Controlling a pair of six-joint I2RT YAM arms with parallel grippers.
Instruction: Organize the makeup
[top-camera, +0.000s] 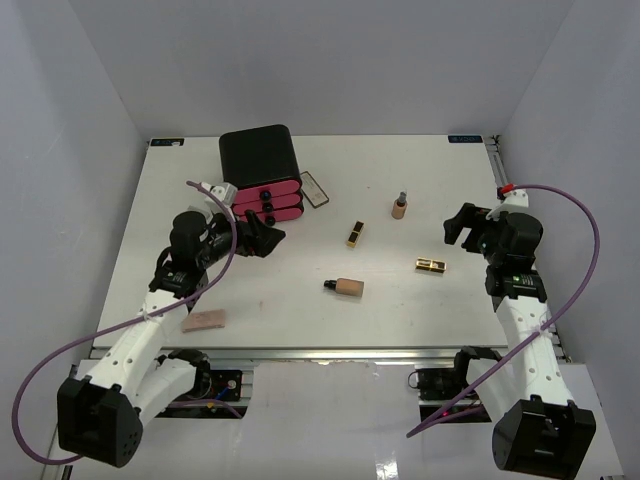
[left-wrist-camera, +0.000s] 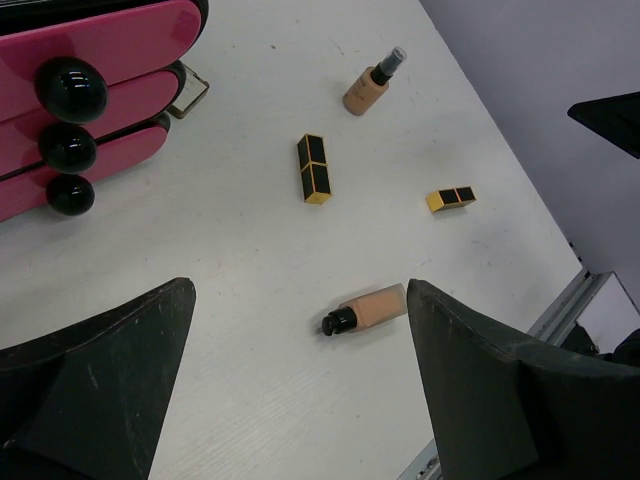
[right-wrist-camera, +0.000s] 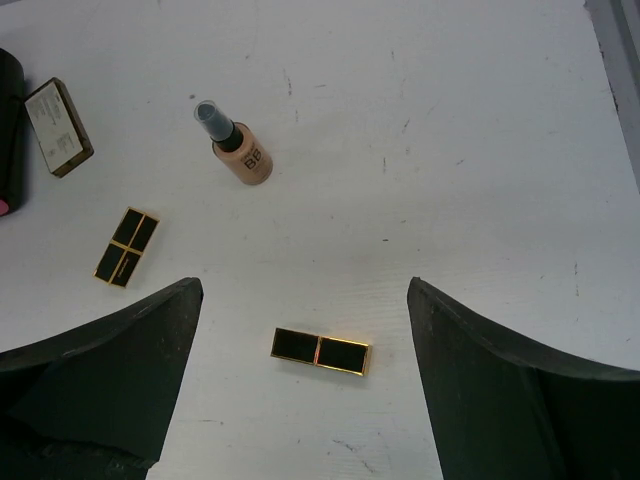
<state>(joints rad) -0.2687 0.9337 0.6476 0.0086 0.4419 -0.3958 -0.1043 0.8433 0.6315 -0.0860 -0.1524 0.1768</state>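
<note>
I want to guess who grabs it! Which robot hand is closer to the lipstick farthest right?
Right. The right gripper is just beyond the lipstick; the left gripper is far left, by the pink drawers.

The left arm (top-camera: 135, 345) rises from its base and leans forward and inward, elbow bent. Its left hand (top-camera: 264, 238) is spread wide, fingers (left-wrist-camera: 110, 370) gripping nothing (a broad gap shows between them). The right arm (top-camera: 525, 335) mirrors it, and the right hand (top-camera: 460, 224) is likewise parted and empty, fingers (right-wrist-camera: 500, 380) apart.
</note>
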